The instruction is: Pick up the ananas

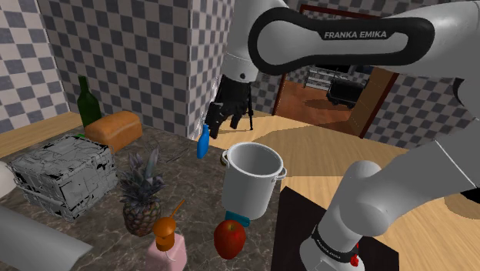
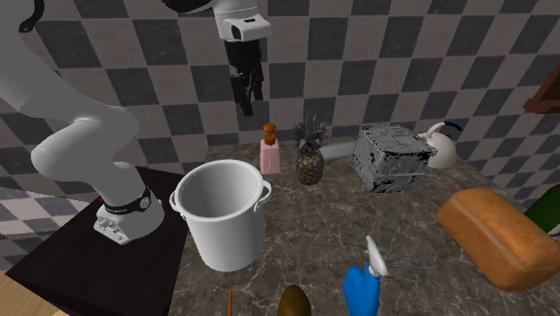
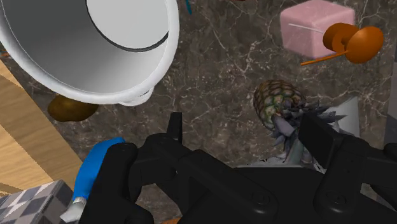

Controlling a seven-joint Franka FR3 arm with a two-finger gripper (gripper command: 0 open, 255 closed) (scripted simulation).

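Plainly upright — pineapple (image 1: 141, 203), crown topmost, axis vertical

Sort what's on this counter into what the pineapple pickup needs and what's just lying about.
Needed: pineapple, open gripper.
Lying about: pot, apple, pink pump bottle, blue spray bottle, bread loaf, green bottle, grey box.

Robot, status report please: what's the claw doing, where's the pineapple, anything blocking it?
Gripper open, empty, up in the air. Pineapple upright, not held. Pink bottle close beside it, pot nearby.
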